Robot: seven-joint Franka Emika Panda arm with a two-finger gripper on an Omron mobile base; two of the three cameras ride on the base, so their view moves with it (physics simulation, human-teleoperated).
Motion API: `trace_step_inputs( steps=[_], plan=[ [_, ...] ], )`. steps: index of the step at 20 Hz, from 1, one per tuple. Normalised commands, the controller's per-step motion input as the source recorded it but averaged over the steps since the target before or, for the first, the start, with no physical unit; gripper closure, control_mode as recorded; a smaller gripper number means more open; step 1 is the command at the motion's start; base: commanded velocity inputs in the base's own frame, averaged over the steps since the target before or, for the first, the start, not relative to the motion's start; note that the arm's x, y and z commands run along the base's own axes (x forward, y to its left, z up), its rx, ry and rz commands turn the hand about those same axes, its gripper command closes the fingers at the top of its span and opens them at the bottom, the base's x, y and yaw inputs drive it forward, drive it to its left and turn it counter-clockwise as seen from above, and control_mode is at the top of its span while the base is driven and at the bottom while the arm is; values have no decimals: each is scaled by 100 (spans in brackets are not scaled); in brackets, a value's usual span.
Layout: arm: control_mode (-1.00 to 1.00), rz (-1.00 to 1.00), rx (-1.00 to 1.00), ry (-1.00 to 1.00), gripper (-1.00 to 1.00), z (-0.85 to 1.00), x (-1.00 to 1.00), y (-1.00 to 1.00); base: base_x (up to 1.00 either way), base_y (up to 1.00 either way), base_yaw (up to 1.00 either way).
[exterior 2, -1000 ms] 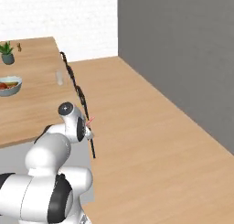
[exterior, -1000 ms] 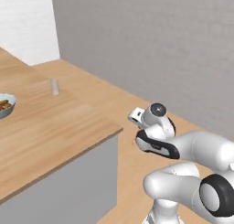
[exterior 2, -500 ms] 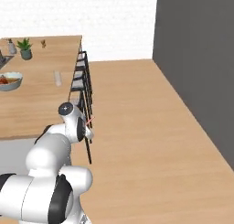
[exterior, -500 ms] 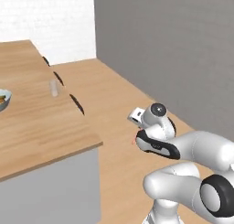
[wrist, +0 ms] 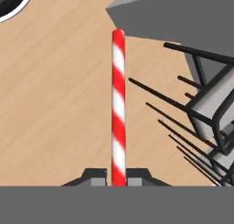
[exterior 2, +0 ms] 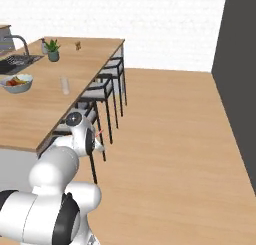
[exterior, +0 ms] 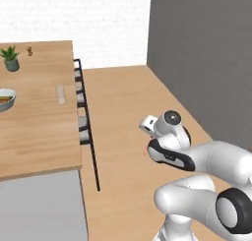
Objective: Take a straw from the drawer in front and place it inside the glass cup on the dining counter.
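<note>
Out near the long edge of the tabletop the glass cup sits strawless, while the claw is pinched on the straw off past the stools, so pickup's done, drop-in isn't.

Even, bright, flat rendered light fills all three pictures, with no visible lamp or glare. The white brick wall across the top of both base views is nearly washed out. Shadows are faint: only soft shading under the stools in the right base view. Edges are slightly soft and jagged, most of all on the thin stool legs at the right of the hand view. No lens bending shows at the borders.
</note>
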Motion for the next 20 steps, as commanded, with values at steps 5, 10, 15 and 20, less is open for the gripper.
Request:
trace_step_inputs(
  steps=[5,10,15,20],
  plan=[
    [100,0,0,0,100,0,0,0,96,-50,53],
    [100,0,0,0,100,0,0,0,85,-50,50],
    [100,0,0,0,100,0,0,0,34,-64,47],
    [100,0,0,0,100,0,0,0,0,-73,46]
  ],
)
